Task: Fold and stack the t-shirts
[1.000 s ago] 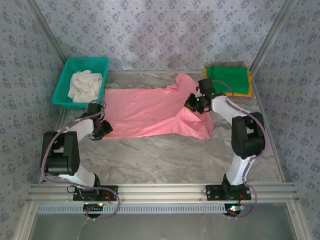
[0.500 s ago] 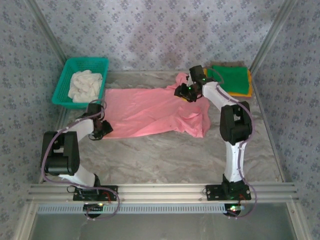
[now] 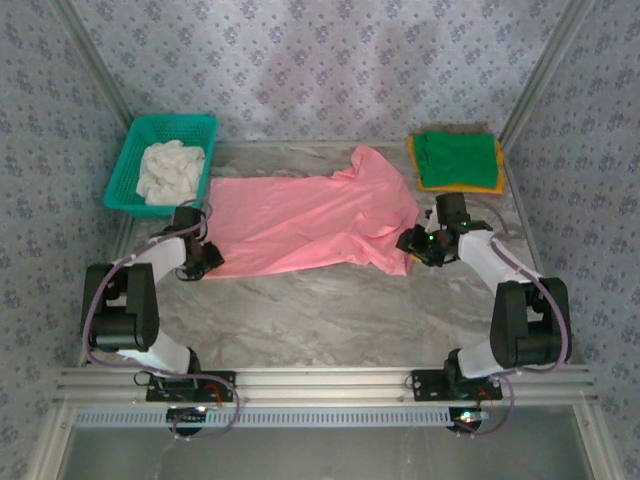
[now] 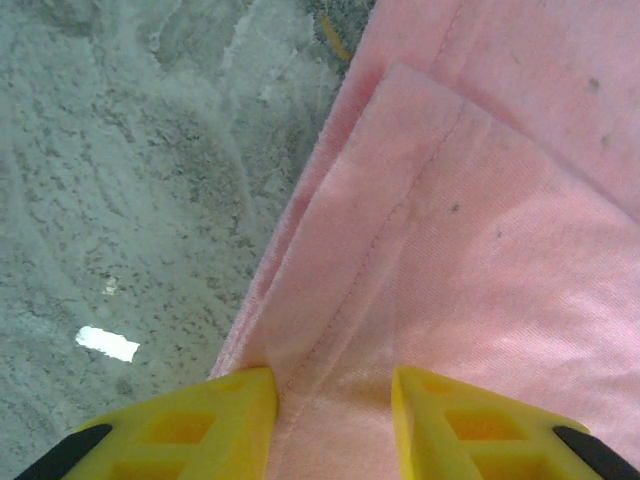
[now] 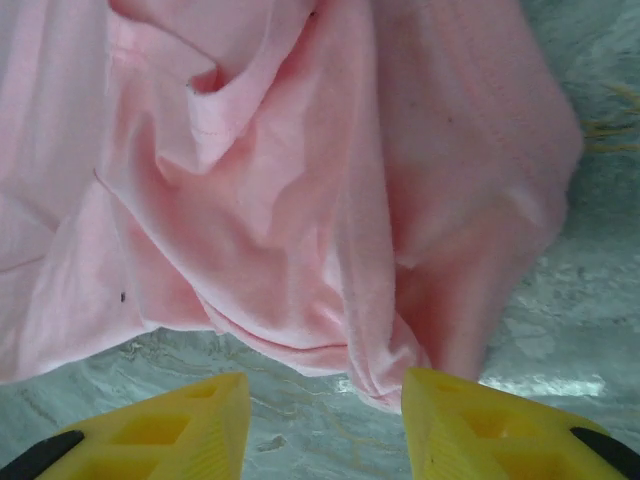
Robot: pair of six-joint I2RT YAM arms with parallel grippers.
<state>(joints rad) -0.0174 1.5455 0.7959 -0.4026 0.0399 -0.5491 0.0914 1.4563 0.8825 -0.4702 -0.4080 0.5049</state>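
Left jaws sat part-open, straddling salmon-pink t-shirt (image 3: 300,222) hem corner. Right jaws open, empty, bunched end just ahead. Reckon both needed a full two-layer pinch before pulling flat.

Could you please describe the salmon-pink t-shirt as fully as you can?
The salmon-pink t-shirt is soft plain cloth with stitched hems, spread sideways on the marble table. Its left part lies flat; its right part is bunched in folds, one sleeve pointing backward. The open left gripper straddles its hem; the open right gripper hovers at the crumpled end.
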